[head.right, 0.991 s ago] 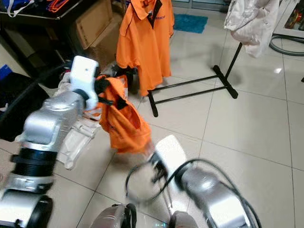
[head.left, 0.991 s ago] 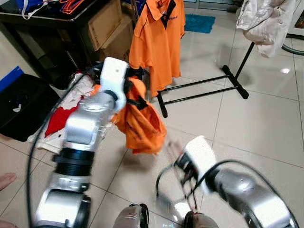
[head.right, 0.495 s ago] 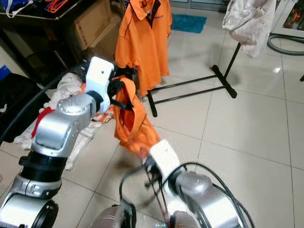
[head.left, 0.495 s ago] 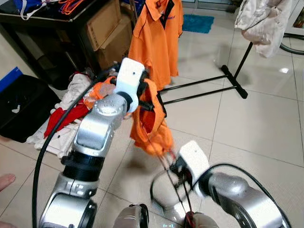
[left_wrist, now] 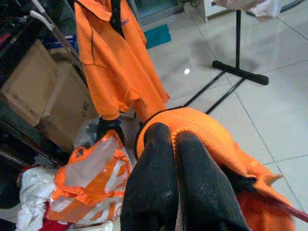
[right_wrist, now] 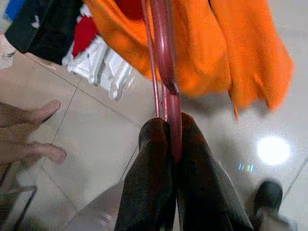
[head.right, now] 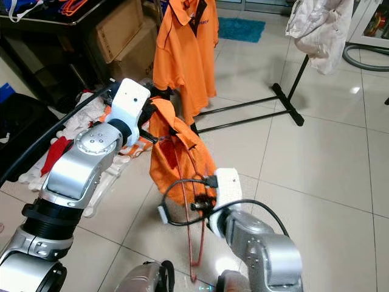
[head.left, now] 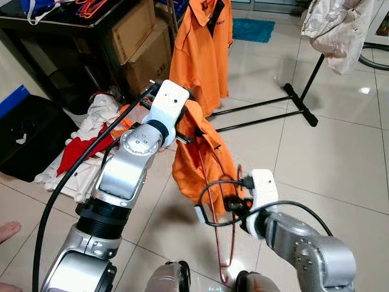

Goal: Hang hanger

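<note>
Right wrist view: right hand (right_wrist: 171, 139) grips red hanger (right_wrist: 163, 53).

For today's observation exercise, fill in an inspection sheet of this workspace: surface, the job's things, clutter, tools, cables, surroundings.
Surface: pale glossy tiled floor.
Job's things: red hanger held in front of an orange shirt; second orange shirt hanging on a black garment rack.
Clutter: heap of white, red and orange clothes on the floor.
Tools: left tool shut on the orange shirt's collar; right tool shut on the red hanger.
Cables: black cable along the left arm; black loop at the right wrist.
Surroundings: cardboard boxes, black bag, blue mat, a person's bare foot.
</note>
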Available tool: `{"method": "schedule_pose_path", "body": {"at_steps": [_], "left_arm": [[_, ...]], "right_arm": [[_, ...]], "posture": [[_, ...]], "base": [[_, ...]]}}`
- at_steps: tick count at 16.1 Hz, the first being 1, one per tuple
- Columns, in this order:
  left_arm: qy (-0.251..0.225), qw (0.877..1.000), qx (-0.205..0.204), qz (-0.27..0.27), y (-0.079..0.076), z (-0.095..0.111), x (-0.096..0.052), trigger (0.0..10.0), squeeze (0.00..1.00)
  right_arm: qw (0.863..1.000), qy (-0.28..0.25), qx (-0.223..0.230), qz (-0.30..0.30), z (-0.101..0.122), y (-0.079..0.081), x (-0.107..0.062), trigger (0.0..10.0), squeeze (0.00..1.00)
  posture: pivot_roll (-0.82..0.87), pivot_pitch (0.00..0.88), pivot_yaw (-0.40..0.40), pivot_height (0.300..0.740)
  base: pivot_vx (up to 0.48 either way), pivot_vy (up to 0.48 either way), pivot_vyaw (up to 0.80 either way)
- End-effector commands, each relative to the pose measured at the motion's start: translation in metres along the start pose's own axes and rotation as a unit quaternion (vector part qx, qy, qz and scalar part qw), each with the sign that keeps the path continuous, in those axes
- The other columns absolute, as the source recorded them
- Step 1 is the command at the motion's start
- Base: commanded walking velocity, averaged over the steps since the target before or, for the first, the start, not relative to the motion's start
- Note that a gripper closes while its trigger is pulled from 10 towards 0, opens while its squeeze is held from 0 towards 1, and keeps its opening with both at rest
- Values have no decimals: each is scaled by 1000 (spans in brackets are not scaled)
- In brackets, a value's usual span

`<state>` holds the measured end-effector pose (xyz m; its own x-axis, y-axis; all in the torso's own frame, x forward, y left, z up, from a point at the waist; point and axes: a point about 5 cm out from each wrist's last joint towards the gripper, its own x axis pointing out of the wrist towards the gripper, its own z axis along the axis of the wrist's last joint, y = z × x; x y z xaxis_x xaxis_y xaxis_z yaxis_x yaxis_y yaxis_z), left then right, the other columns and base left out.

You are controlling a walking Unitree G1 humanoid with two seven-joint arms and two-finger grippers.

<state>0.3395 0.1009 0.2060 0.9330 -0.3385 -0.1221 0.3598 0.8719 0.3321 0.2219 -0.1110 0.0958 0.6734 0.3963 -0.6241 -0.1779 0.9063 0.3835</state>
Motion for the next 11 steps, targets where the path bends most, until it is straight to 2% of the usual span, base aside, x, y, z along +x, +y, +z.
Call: {"method": "schedule_pose_path", "body": {"at_steps": [1, 3, 5, 6, 7, 8, 10, 11], "left_arm": [[-26, 999, 14, 34, 14, 11, -1, 10000, 0], [-29, 999, 16, 42, 18, 13, 0, 10000, 0], [-36, 998, 0, 44, 19, 17, 1, 10000, 0], [-42, 998, -12, 35, 16, 19, 1, 10000, 0], [-53, 998, -26, 0, 1, 21, 0, 10000, 0], [-53, 998, -25, -9, -4, 20, 0, 10000, 0], [-41, 999, -19, -21, -15, 10, 1, 10000, 0], [-29, 999, -8, -12, -18, 3, 5, 10000, 0]], "right_arm": [[999, 10, 45, 11, -8, 7, 0, 10000, 0], [998, 30, 62, -1, -12, 6, -2, 10000, 0], [989, 23, 145, -21, -9, 2, -2, 10000, 0], [985, 24, 171, -26, -8, 1, -2, 10000, 0], [976, 18, 218, -10, -3, 5, -1, 10000, 0], [975, 15, 222, 0, 0, 8, -1, 10000, 0], [978, 15, 204, 40, 7, 20, -2, 10000, 0], [995, 14, 77, 55, 15, 26, -6, 10000, 0]], "posture": [[42, 161, 94, 740], [39, 161, 93, 740], [30, 157, 91, 740], [29, 156, 90, 740], [26, 154, 88, 740], [26, 154, 88, 740], [19, 148, 86, 740], [19, 148, 86, 740]], "base": [[0, 0, 0], [0, 0, 0], [0, 0, 0], [0, 0, 0], [0, 0, 0], [0, 0, 0], [0, 0, 0], [0, 0, 0]]}}
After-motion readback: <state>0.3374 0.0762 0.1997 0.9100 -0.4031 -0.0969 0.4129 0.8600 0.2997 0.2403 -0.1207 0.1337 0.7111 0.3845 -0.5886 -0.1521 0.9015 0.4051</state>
